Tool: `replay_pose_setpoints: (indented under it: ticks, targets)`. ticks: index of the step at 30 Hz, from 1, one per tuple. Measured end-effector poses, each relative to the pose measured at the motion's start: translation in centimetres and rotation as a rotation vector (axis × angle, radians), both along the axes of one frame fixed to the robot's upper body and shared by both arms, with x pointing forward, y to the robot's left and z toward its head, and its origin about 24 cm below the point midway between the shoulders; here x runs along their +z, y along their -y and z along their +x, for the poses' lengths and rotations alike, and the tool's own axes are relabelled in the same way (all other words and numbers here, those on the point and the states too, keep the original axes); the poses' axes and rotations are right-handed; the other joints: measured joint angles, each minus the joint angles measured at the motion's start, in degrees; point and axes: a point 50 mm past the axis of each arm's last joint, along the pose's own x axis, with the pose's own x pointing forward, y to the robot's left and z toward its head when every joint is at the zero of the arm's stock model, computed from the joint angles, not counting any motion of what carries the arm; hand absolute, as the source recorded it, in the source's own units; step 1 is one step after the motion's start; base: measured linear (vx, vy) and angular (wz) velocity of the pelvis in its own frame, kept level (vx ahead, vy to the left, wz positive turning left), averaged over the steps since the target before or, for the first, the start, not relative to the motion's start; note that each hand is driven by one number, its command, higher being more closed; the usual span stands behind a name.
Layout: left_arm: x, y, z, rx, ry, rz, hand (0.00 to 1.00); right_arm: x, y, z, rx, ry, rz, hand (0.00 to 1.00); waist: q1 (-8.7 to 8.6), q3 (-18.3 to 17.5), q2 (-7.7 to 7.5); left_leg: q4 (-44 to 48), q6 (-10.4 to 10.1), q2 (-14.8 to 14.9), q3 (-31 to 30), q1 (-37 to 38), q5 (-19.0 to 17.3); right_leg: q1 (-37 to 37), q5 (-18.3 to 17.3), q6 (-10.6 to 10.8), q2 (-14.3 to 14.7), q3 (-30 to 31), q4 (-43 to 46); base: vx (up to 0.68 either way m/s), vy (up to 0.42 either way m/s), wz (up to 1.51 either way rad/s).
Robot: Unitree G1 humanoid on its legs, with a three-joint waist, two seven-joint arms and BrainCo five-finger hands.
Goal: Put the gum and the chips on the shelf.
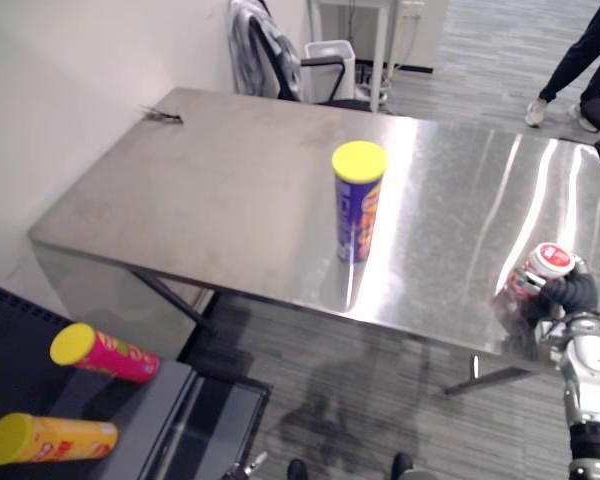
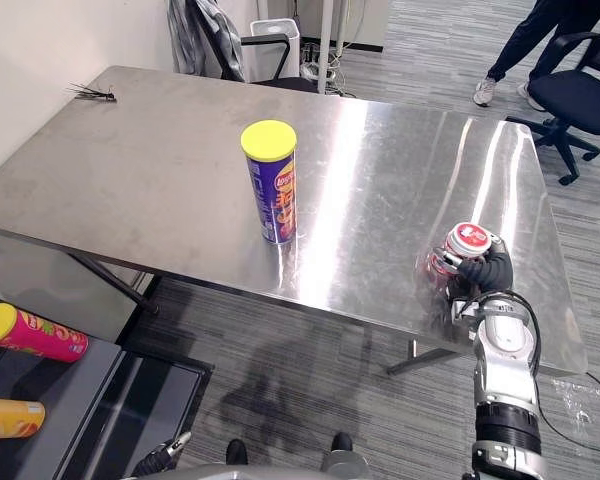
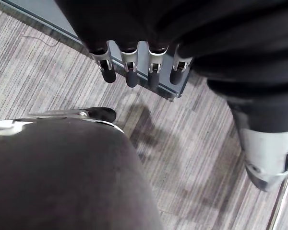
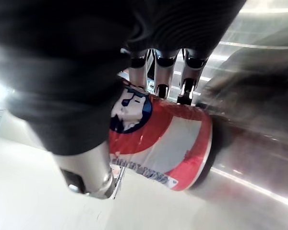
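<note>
- Your two head eyes looked steeply down from above the near edge of the steel table [image 1: 230,190], facing 12 o'clock across it.
- Both eyes shared almost the same scene: the purple chips can [image 2: 271,185], with the right hand [image 2: 490,272] at about 4 o'clock from it.
- Your left wrist camera looked along the left hand [image 3: 131,76], down at the carpet floor [image 3: 192,158].
- Your right wrist camera sat very close to the gum can [image 4: 168,139], facing the tabletop.

chips cans [image 2: 271,185] [image 2: 35,335] [image 2: 8,418]: 3 | gum tub [image 2: 462,248]: 1 | table [image 2: 160,160]: 1
</note>
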Motion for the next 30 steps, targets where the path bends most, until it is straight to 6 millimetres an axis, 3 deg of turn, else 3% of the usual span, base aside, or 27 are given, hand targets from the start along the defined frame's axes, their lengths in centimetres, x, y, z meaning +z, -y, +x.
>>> replay_pose_setpoints:
  ticks: [7, 12, 15, 16, 22, 25, 27, 30]
  targets:
    - [0.1, -0.1, 0.2, -0.001, 0.009, 0.005, 0.00, 0.5, -0.9, 0.6, 0.042, 0.014, -0.008, 1.00, -0.02, 1.13, -0.30, 0.06, 0.27, -0.12, 0.13, 0.10, 0.17, 0.09, 1.31, -0.28, -0.10, 0.09, -0.20, 0.00, 0.000, 0.00]
    - [0.1, -0.3, 0.2, 0.030, 0.012, 0.006, 0.00, 3.9, -6.5, 0.9, 0.336, 0.152, -0.035, 1.00, 0.11, 1.31, -0.62, 0.56, 0.39, -0.20, 0.02, 1.15, 0.23, 1.30, 1.79, -0.27, -0.30, 0.10, -0.17, -0.01, -0.003, 0.02]
    - [0.2, -0.4, 0.4, 0.040, 0.020, 0.007, 0.00, 6.0, -11.2, -0.4, 0.581, 0.290, 0.034, 1.00, 0.80, 1.29, -0.71, 1.24, 0.53, -0.11, -0.87, 1.31, 0.06, 2.03, 1.79, -0.27, -0.30, 0.06, -0.08, -0.04, -0.021, 0.09]
    - [0.2, -0.4, 0.5, 0.042, 0.023, 0.007, 0.00, 6.0, -11.8, -0.7, 0.621, 0.302, 0.061, 1.00, 1.31, 1.29, -0.71, 1.29, 0.53, -0.11, -0.89, 1.31, 0.07, 2.04, 1.79, -0.27, -0.30, 0.07, -0.07, -0.08, -0.026, 0.05]
    - [0.1, -0.5, 0.3, 0.093, 0.019, 0.008, 0.00, 2.2, -17.8, -3.6, 0.879, 0.191, 0.216, 1.00, 2.14, 1.17, -0.73, 2.33, 0.52, -0.24, -1.51, 1.59, 0.16, 3.15, 1.74, -0.27, -0.42, -0.08, -0.13, -0.07, -0.022, 0.05]
    - [0.0, -0.6, 0.0, 0.114, 0.009, 0.014, 0.00, -0.1, -19.0, -5.1, 0.895, 0.072, 0.159, 1.00, 2.55, 0.59, -0.70, 2.70, 0.46, -0.23, -1.67, 2.11, 0.21, 4.04, 1.71, -0.24, -0.36, -0.15, -0.35, -0.06, -0.024, 0.01]
    - [0.0, -0.6, -0.1, 0.116, 0.006, 0.017, 0.00, -0.6, -19.1, -5.5, 0.889, 0.044, 0.112, 1.00, 2.73, 0.25, -0.72, 2.82, 0.45, -0.24, -1.71, 2.08, 0.30, 4.06, 1.70, -0.23, -0.36, -0.16, -0.35, -0.06, -0.022, 0.02]
    - [-0.1, -0.6, -0.5, 0.121, -0.007, 0.027, 0.00, -2.5, -18.7, -6.7, 0.822, -0.032, -0.074, 1.00, 2.89, -0.91, -1.07, 2.75, 0.37, -0.32, -2.62, 2.08, 0.89, 4.48, 1.57, -0.19, -0.37, -0.69, -0.59, -0.07, -0.025, 0.11]
